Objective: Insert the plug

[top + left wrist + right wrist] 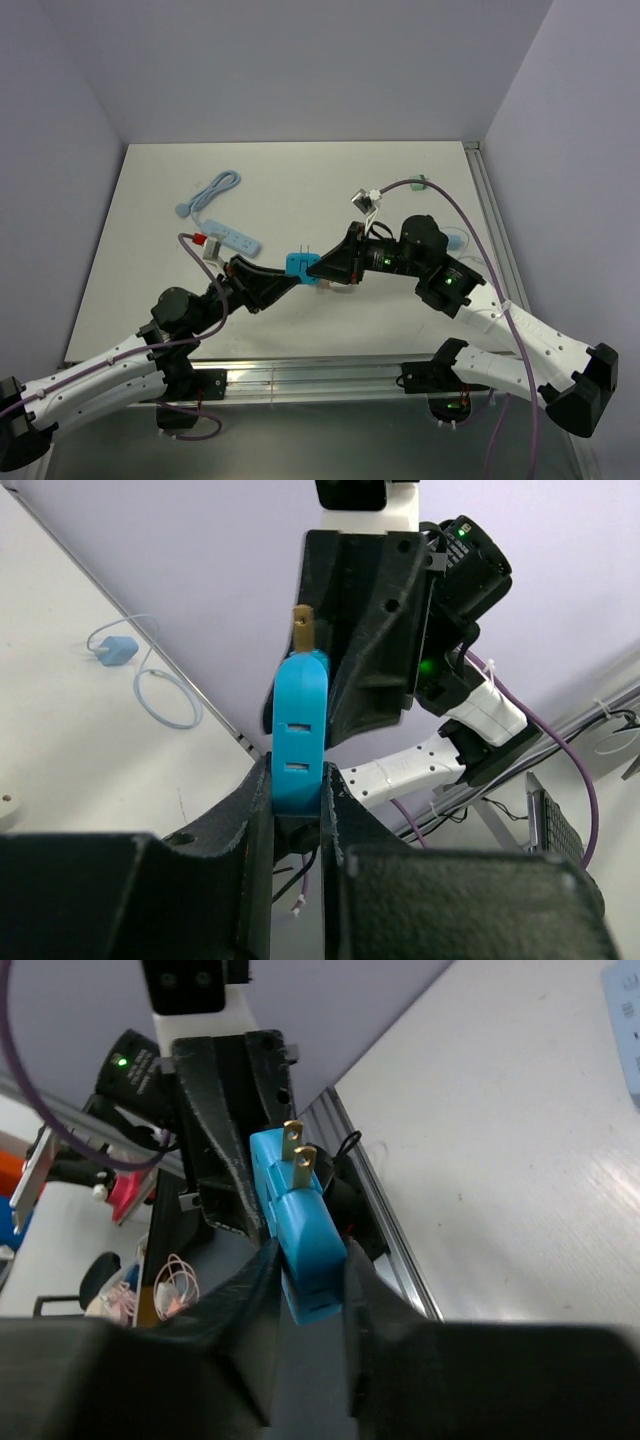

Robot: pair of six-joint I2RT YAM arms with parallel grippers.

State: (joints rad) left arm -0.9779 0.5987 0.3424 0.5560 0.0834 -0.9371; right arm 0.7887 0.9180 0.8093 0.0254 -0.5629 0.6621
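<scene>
handover | left gripper (297,770), right gripper (312,1260) both clamped on blue plug (301,266) | release one only, keep prongs (297,1148) unpinched, aim at power strip (232,237) beyond left claw

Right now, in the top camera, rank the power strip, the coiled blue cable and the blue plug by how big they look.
Largest: power strip and coiled blue cable, too alike to rank.
Smallest: blue plug, though held between left gripper and right gripper, likely nearer the camera.
</scene>
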